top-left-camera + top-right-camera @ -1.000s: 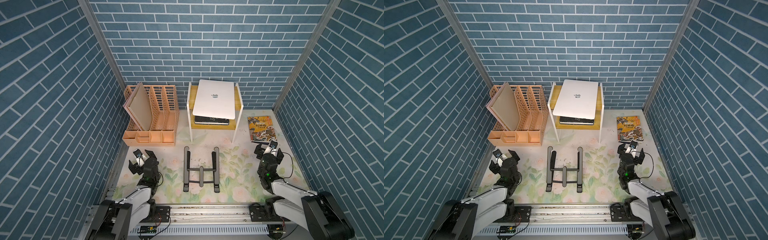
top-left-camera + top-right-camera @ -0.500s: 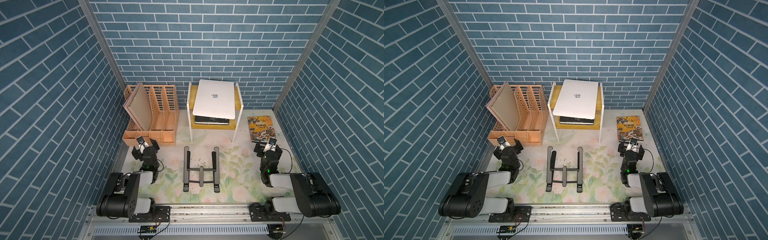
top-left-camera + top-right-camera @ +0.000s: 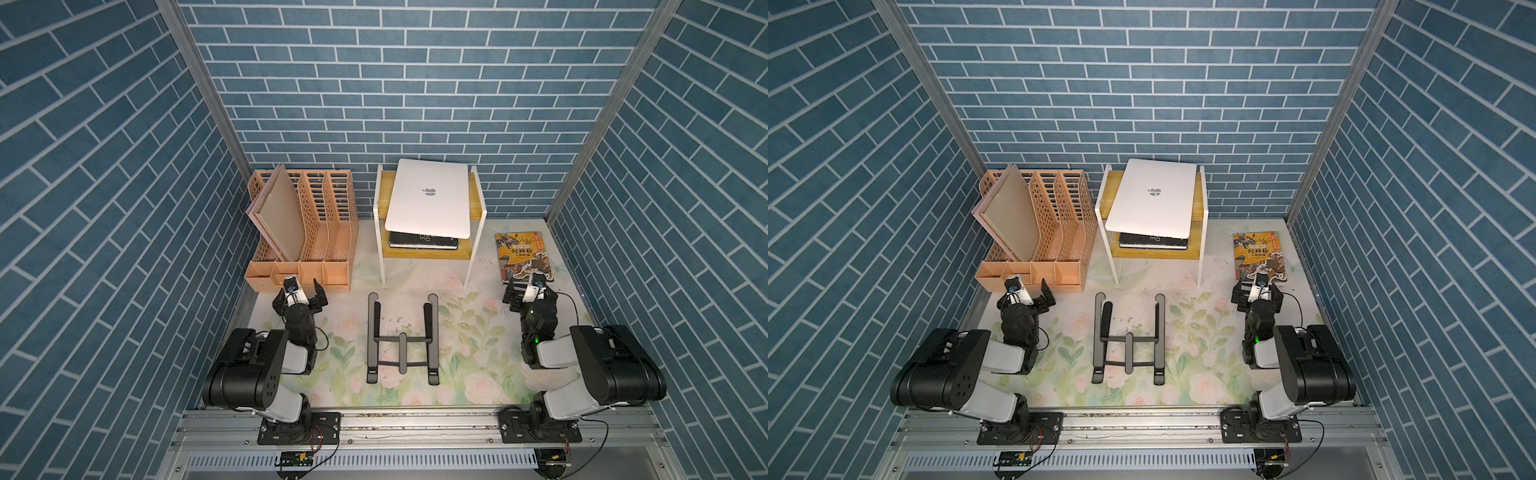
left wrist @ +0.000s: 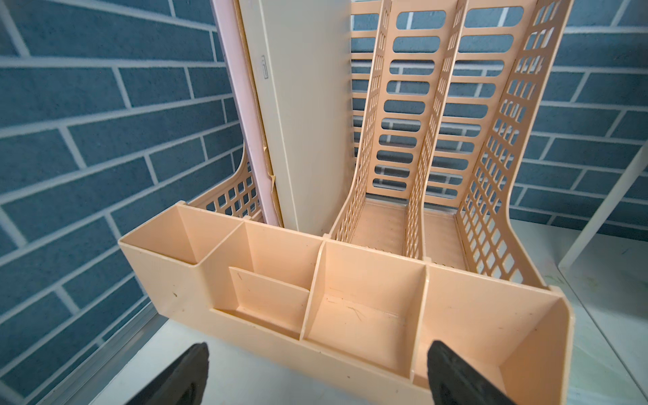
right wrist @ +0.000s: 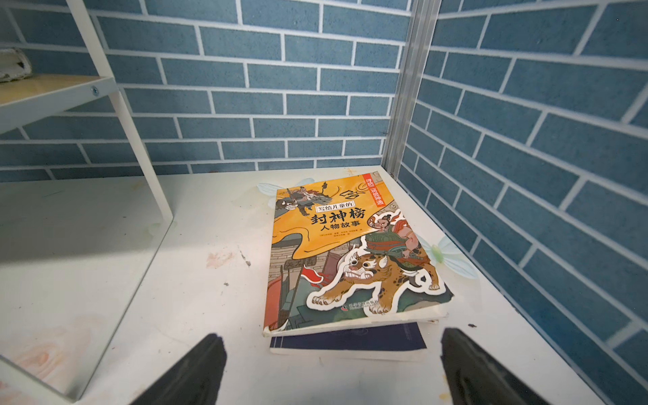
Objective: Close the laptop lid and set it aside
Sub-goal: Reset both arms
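The laptop [image 3: 430, 198] lies on top of the little white shelf [image 3: 475, 253] at the back of the counter [image 3: 469, 330], and the laptop lid [image 3: 1152, 193] is shut (logo side up). The left arm [image 3: 297, 326] has its jaws wide open with nothing in them, just in front of the peach file rack [image 3: 328, 232]. The right arm [image 3: 538, 326] has its jaws wide open too, holding nothing, by the orange book [image 3: 519, 251].

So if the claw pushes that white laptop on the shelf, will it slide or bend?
Probably slide, not bend: the laptop looks like a flat, stiff slab with a smooth shell. It might tip off, since its front edge seems to stick out past the shelf.
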{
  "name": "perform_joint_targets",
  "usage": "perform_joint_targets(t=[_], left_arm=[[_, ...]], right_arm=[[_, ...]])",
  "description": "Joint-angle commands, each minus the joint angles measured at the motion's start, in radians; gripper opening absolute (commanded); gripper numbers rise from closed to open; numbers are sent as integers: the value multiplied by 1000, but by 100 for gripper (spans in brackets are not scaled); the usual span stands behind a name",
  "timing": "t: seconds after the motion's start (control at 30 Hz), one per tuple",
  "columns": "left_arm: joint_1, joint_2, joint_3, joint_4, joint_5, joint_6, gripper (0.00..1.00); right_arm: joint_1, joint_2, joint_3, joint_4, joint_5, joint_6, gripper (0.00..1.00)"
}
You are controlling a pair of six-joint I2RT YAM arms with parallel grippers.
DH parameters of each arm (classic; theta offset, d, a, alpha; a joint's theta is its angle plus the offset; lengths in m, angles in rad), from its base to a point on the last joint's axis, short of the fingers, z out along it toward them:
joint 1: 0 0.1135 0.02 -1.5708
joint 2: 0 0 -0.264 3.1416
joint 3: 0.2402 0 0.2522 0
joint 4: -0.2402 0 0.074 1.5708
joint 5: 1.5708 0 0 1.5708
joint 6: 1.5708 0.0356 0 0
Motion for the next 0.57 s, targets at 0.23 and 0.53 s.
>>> perform_joint_targets(t=[0.23,0.53], left_arm=[[0,4,12,27,44,27,100],[0,2,13,22,48,29,99]], right_arm=[[-4,8,-10,65,-10,-22,100],[-4,9,-10,70,-12,-23,100]])
